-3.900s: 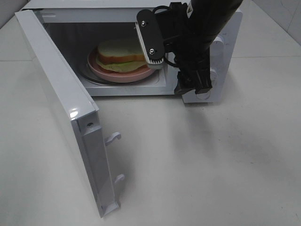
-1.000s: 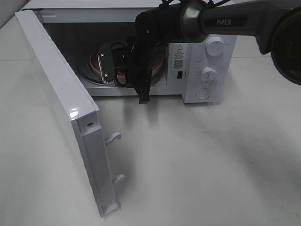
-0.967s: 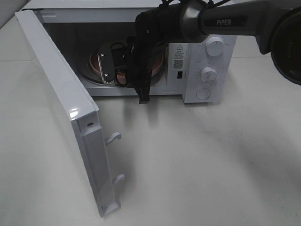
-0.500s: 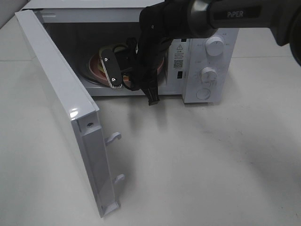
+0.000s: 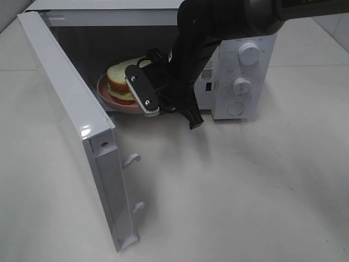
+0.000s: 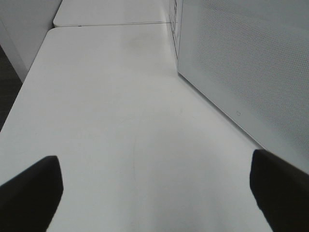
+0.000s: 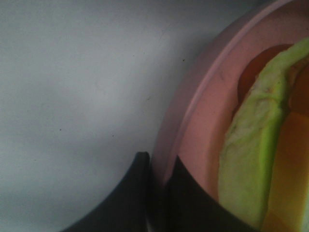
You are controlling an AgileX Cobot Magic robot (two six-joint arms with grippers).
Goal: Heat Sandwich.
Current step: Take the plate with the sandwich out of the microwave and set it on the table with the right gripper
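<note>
I see my right gripper (image 7: pixel 157 166) pinching the rim of the pink plate (image 7: pixel 193 121) that carries the sandwich (image 5: pixel 121 81), while my left gripper (image 6: pixel 154 188) stays wide open.

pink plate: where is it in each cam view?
Exterior high: pink plate at the microwave mouth, left of centre, its front rim pinched by the right hand.
Left wrist: not in view.
Right wrist: fills the right half, rim between the fingertips.
Shared landmark: the sandwich.

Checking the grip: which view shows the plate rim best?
The right wrist view: the pincer is pinching the pink plate rim. The high view shows the plate mostly hidden; the left wrist view misses it.
</note>
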